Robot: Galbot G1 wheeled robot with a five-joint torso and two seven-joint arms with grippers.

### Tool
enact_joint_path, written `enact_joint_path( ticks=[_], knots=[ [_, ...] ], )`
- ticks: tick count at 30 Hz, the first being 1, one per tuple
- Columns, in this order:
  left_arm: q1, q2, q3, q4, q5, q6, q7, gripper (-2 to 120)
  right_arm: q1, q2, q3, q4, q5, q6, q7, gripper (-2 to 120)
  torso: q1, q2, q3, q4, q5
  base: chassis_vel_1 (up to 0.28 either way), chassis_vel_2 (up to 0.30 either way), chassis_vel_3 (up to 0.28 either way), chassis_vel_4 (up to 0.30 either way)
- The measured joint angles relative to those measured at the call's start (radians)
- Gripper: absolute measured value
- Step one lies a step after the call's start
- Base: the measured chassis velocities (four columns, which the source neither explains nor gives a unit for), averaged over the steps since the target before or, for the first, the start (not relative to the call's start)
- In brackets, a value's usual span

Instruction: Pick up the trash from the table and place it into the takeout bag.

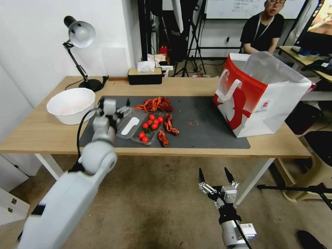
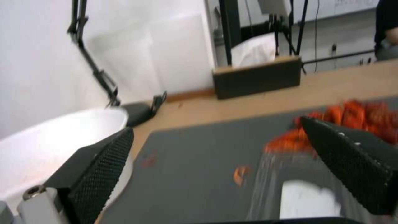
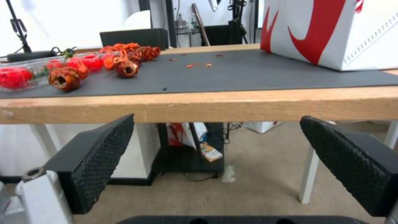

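On the dark mat [image 1: 204,128] of the table [image 1: 41,133], reddish shell scraps [image 1: 155,103] lie scattered just behind and beside a clear tray of cherry tomatoes [image 1: 149,128]. The left gripper [image 1: 114,107] hangs over the mat's end nearest the white bowl [image 1: 71,104], fingers spread and grasping nothing, above the tray's open lid [image 1: 129,125]. The takeout bag [image 1: 257,93] stands open at the mat's opposite end. A lamp [image 1: 80,48] and tissue box [image 1: 144,74] sit behind the mat. The right gripper [image 1: 215,179] waits below the table edge, fingers apart, empty.

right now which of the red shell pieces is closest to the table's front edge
The lone shell piece beside the clear tray's right front corner; the pair and the pile lie farther back on the mat.
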Motion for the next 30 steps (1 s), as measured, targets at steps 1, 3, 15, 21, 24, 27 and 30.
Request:
enact_joint_path(
  ticks=[1,3,15,21,24,27,30],
  knots=[
    [0.045,0.010,-0.022,-0.012,0.005,-0.008,0.008,100,-0.001,-0.003,0.001,0.002,0.000,0.000,-0.001,100,0.000,0.000,0.000,-0.0001,0.0000,0.000,0.000,0.000,0.000],
    [0.072,0.017,-0.036,-0.018,0.006,-0.015,0.011,100,-0.001,-0.006,0.001,0.005,0.000,0.000,-0.002,100,0.000,0.000,0.000,-0.0001,0.0000,0.000,0.000,0.000,0.000],
    [0.352,0.035,-0.228,-0.094,0.008,-0.085,0.037,100,-0.005,-0.062,0.022,0.016,0.035,-0.003,-0.038,100,0.000,0.000,0.000,0.0000,0.0001,0.000,0.000,0.000,0.000],
    [0.466,0.011,-0.264,-0.116,0.008,-0.137,0.058,100,-0.002,-0.069,0.026,0.022,0.044,-0.003,-0.040,100,0.000,0.000,0.000,0.0000,0.0000,0.000,0.000,0.000,0.000],
    [0.496,0.004,-0.278,-0.120,0.009,-0.163,0.073,100,-0.001,-0.073,0.029,0.026,0.048,-0.003,-0.042,100,0.000,0.000,0.000,-0.0001,0.0001,0.000,0.000,0.000,0.000],
    [0.536,-0.005,-0.299,-0.126,-0.007,-0.185,0.084,100,-0.001,-0.081,0.033,0.030,0.062,-0.004,-0.051,100,0.000,0.000,0.000,-0.0001,0.0002,0.000,0.000,0.000,0.000],
    [0.554,-0.011,-0.305,-0.130,-0.023,-0.199,0.089,100,0.000,-0.084,0.034,0.030,0.071,-0.003,-0.056,100,0.000,0.000,0.000,-0.0001,0.0001,0.000,0.000,0.000,0.000]
  ],
)
